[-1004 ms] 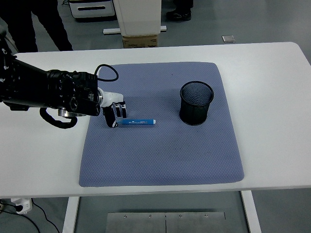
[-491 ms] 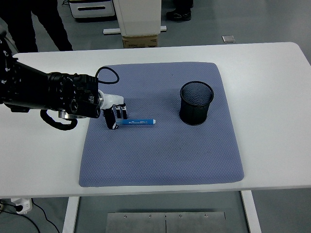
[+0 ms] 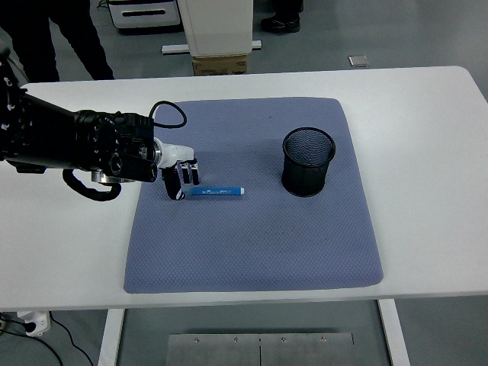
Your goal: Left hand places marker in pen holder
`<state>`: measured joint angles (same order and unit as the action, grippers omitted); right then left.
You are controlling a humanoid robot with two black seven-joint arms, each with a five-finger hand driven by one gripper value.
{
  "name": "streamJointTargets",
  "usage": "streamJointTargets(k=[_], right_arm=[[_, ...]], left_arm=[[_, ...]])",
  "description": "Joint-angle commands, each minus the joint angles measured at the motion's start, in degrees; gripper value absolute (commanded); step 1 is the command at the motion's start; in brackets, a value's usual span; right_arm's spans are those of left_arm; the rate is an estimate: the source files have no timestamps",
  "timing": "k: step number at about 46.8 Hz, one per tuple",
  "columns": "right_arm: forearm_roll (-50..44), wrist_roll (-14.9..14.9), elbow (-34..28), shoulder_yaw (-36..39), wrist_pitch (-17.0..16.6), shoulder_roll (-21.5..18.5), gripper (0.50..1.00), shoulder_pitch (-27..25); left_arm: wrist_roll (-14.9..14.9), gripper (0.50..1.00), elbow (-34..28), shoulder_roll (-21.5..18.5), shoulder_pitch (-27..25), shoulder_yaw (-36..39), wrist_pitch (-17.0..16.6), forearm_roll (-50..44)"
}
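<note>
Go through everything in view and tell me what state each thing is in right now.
marker: lying flat on the mat, capped, not lifted
pen holder: upright, empty as far as visible
mat: spread flat on the table
left hand: at the marker's left end, fingers pointing down, grasp unclear

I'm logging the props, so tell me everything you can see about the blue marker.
The blue marker is a slim stick with a white tip at its right end and small print along the barrel, too fine to read. It lies flat, pointing left to right, on the blue-grey mat. The left hand is at its left end; the pen holder stands apart.
</note>
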<state>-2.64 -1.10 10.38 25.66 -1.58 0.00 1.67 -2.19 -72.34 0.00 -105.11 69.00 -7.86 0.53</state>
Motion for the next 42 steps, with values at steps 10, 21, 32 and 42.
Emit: streamJointTargets(k=[10, 21, 32, 42], right_arm=[[0.01, 0.05, -0.01, 0.0, -0.09, 0.0, 1.0, 0.0], [0.01, -0.04, -0.01, 0.0, -0.09, 0.0, 1.0, 0.0], [0.01, -0.04, -0.01, 0.0, 0.0, 0.0, 1.0, 0.0], [0.01, -0.04, -0.01, 0.0, 0.0, 0.0, 1.0, 0.0]], left_arm=[[0.0, 0.657, 0.0, 0.0, -0.01, 0.26, -0.05, 0.09], [0.08, 0.561, 0.0, 0.0, -0.01, 0.34, -0.05, 0.26], [0.08, 0.534, 0.0, 0.0, -0.01, 0.34, -0.05, 0.96], [0.08, 0.54, 0.0, 0.0, -0.01, 0.34, -0.05, 0.88]])
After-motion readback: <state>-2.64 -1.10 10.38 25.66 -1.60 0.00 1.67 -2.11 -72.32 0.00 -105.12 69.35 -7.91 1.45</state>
